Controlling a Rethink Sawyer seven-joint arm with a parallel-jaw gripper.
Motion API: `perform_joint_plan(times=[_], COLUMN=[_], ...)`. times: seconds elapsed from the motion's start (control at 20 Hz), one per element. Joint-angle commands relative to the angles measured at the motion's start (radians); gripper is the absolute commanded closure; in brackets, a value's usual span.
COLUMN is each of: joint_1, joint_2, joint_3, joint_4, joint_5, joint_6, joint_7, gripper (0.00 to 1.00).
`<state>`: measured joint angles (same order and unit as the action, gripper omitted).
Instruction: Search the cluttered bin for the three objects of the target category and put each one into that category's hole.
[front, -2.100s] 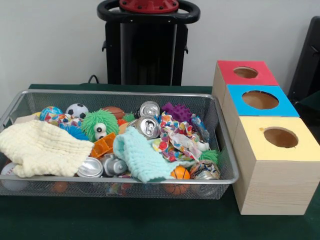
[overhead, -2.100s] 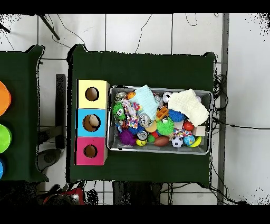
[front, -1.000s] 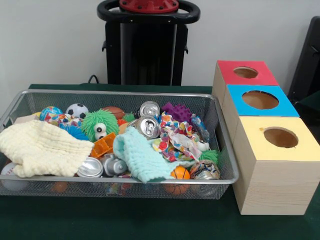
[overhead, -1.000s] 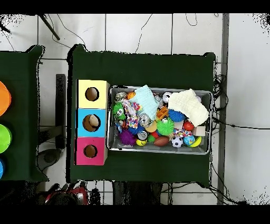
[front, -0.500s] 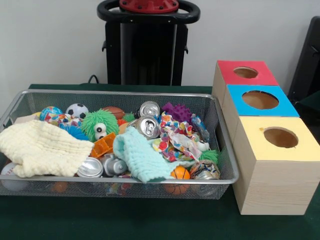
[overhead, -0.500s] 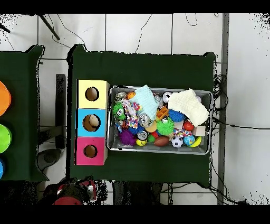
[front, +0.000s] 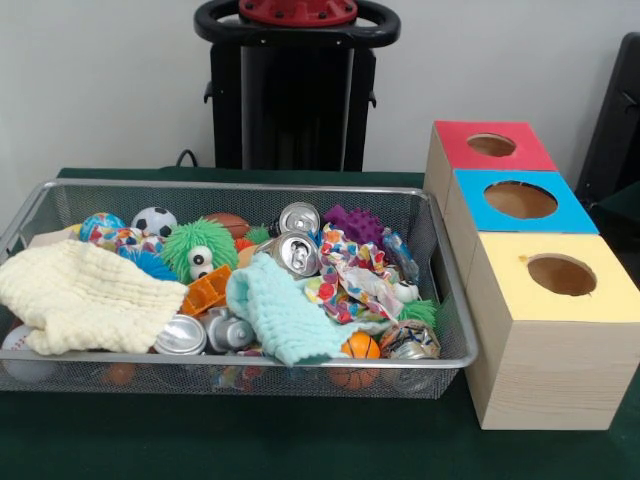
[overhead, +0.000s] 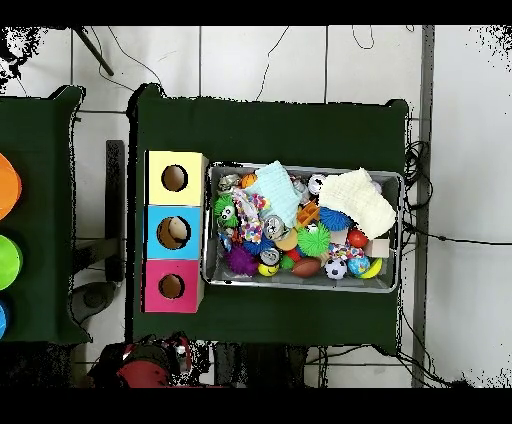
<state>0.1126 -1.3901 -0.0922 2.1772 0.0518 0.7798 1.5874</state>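
The bin sits on the green desk, its right end just beside a row of three wooden boxes: a yellow-topped box, a blue-topped box and a red-topped box, each with a round hole in its lid. No brand or lettering can be read on anything in the bin; the drink cans show only silver tops. The heap inside is dense: a cream cloth covers the left end, a pale blue cloth drapes over the middle, and a patterned cloth lies toward the right. Around them are a green fuzzy toy with eyes, a soccer ball, a purple spiky ball and a small orange ball against the near wall. The pincer is in neither view, so its opening cannot be told; only the pedestal stands behind the bin, and a red and black shape at the overhead view's bottom edge is probably part of the arm, well apart from the bin.
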Motion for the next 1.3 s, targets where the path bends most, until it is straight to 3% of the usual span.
perform_joint_plan(times=[0.05,0.4,0.75,1.3], joint_1=[-0.039,-0.046,-0.047,-0.091], joint_2=[0.083,0.115,0.154,0.329], joint_3=[0.016,0.036,0.037,0.105], joint_4=[0.088,0.164,0.180,0.198], joint_5=[-0.013,0.009,0.000,0.010], joint_6=[-0.119,-0.258,-0.309,-0.502], joint_7=[0.127,0.111,0.131,0.145], gripper=[0.00,0.00,0.00,0.00])
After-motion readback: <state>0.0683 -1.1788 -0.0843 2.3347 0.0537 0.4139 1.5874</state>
